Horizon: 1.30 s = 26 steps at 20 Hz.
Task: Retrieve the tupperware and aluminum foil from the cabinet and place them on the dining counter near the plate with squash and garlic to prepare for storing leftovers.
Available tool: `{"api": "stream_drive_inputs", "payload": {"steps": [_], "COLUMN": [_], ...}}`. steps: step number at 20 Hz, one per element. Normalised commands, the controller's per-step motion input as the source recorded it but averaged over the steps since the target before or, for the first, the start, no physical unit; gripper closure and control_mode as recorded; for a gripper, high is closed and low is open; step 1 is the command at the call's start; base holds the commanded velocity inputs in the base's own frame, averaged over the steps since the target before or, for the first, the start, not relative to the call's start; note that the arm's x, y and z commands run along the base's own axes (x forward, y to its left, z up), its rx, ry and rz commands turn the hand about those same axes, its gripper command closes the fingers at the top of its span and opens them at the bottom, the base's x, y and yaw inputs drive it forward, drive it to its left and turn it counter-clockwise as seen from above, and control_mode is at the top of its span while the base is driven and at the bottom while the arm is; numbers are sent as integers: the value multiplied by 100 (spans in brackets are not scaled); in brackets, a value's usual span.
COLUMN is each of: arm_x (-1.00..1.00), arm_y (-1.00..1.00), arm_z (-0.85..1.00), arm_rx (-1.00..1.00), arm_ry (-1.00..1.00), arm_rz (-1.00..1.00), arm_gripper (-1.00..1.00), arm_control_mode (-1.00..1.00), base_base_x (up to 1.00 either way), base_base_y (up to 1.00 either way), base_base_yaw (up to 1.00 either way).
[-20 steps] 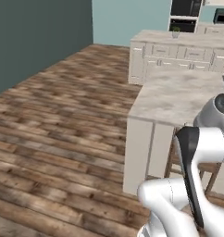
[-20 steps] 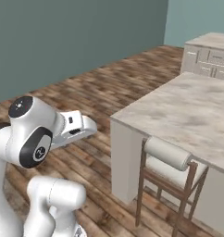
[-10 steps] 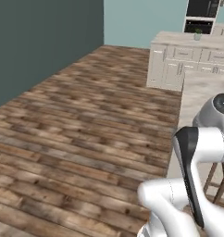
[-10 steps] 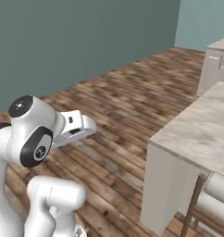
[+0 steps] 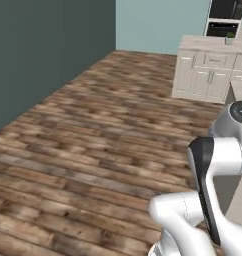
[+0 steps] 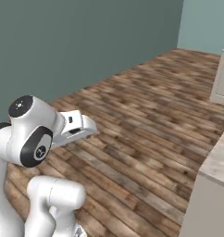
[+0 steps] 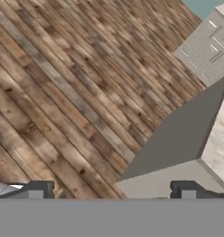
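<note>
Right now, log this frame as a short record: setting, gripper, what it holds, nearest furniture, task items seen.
setting: kitchen with wood plank floor and dark teal wall
gripper: gripper open, fingertips apart, above the floor
held: nothing
nearest furniture: dining counter corner beside the arm; cream drawer units further off
task items seen: dining counter

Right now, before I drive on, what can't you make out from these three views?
- Pale marbled stone dining counter: cut off by the right edge of the right base view, its top mostly out of frame.
- Cream drawer-front kitchen island: small and far in the left base view; the small thing on top can't be identified.
- Open hand: fingertips cut off low in the hand view.
</note>
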Motion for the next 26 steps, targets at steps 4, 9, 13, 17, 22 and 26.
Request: {"api": "stream_drive_inputs", "payload": {"steps": [4,9,13,17,22,26], "arm_x": [0,0,0,0,0,0], "arm_y": [0,0,0,0,0,0], "arm_z": [0,0,0,0,0,0], "arm_rx": [0,0,0,0,0,0], "arm_ry": [0,0,0,0,0,0], "arm_rz": [0,0,0,0,0,0], "arm_gripper": [-100,-100,-100,-100,-100,-100], "arm_control_mode": [100,100,100,100,100,100], "base_base_x": [100,100,100,100,100,100], "base_base_y": [85,73,78,85,81,93], "base_base_yaw": [-29,-33,-31,-28,-22,-19]}}
